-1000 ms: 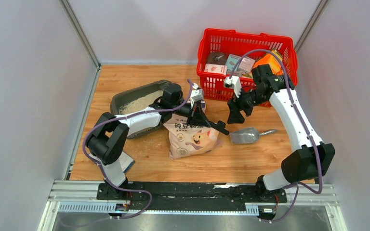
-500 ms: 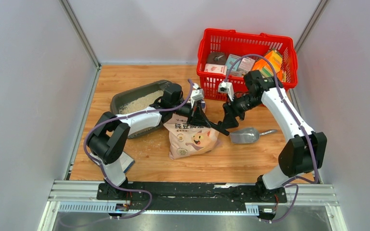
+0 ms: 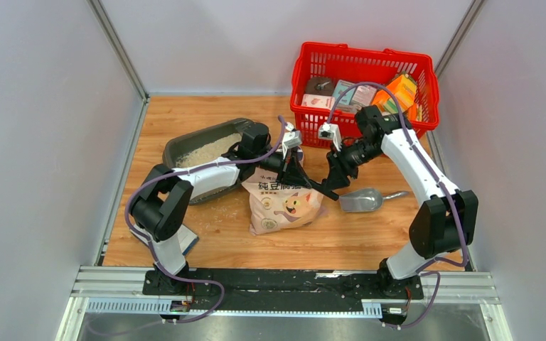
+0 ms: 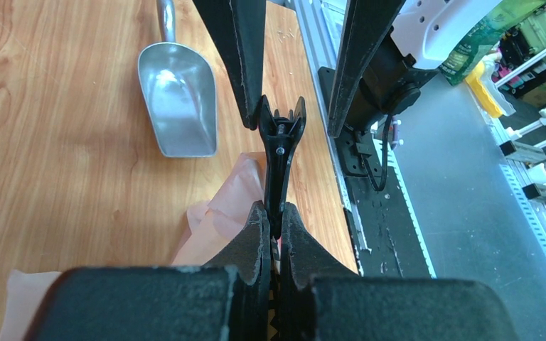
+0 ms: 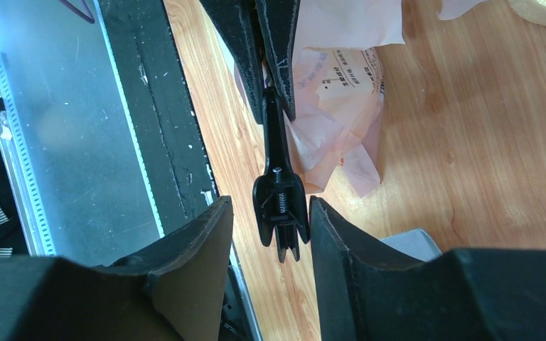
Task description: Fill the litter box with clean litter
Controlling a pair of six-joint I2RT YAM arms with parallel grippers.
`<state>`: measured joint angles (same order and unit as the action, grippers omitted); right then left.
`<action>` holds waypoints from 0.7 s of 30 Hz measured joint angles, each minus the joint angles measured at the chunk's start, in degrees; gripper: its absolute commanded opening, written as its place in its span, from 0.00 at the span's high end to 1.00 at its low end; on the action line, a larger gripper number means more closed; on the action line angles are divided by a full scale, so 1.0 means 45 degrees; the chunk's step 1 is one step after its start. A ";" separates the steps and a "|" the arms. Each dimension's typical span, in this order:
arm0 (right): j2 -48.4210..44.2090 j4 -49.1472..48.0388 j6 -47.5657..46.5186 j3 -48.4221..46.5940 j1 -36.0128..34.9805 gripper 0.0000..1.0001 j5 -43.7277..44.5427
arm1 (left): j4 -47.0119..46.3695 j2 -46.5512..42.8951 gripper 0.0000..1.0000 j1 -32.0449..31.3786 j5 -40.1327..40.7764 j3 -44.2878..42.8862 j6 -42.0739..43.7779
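Two claws at one clip (image 4: 279, 153).
Left claw (image 4: 270, 217) clamped on clip above bag (image 3: 284, 202); right claw (image 5: 270, 206) open astride its handles. Litter box (image 3: 173, 148) well left.

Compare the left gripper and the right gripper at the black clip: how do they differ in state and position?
The left gripper is shut on the black clip; the right gripper is open, a finger on each side of it. The left gripper holds the clip's thin end; the right gripper brackets its spring end. Both face each other along the same clip.
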<state>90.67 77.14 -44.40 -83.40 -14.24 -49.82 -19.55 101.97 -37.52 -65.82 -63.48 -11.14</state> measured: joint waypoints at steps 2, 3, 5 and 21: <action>0.0000 -0.0019 0.0000 0.0053 -0.0044 0.57 0.0010 | 0.0000 0.0024 1.00 0.0000 -0.0015 -0.0015 -0.0034; 0.0000 -0.0049 0.0000 0.0073 -0.0063 0.58 0.0039 | 0.0005 0.0029 1.00 0.0000 -0.0034 -0.0024 -0.0044; 0.0000 -0.0083 -0.0005 0.0126 -0.0087 0.65 0.0073 | 0.0010 0.0044 1.00 0.0000 -0.0044 -0.0039 -0.0078; -0.0005 0.0185 -0.0918 -0.0670 -0.0121 1.00 0.0257 | 0.0962 0.0112 0.60 0.0287 0.0019 -0.0432 0.0243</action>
<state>90.65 77.97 -48.53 -86.41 -14.79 -48.66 -15.22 102.48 -36.23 -65.73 -65.43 -10.04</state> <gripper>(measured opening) 0.106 0.396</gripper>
